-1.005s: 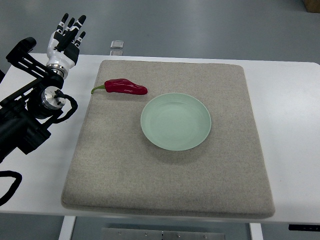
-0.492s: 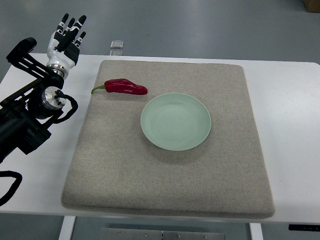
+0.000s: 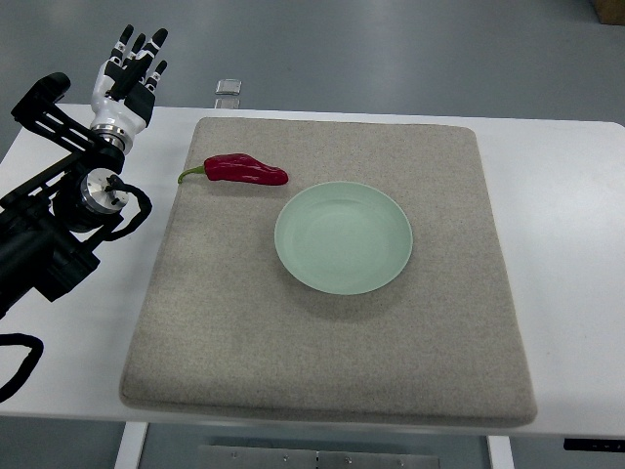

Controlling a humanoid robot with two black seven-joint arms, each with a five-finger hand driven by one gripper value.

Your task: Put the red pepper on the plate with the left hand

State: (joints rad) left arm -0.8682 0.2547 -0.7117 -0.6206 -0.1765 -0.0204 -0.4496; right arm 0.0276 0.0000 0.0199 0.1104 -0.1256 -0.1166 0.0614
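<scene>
I see the glossy, curved red pepper (image 3: 244, 170) lying on the coarse grey felt mat (image 3: 322, 362), just beside the smooth, round pale-green plate (image 3: 343, 236), not touching it. My left hand (image 3: 125, 80) hovers over the white table's (image 3: 566, 244) far-left corner, fingers straight, slightly spread, empty. The arm's lower part is cut off.

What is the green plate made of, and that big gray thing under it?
The plate looks like glazed ceramic, or maybe hard plastic: its pale green surface is smooth with a soft sheen. The gray mat under it looks like felt or woven fabric: it is matte, speckled and fuzzy-looking, with soft rounded corners.
</scene>
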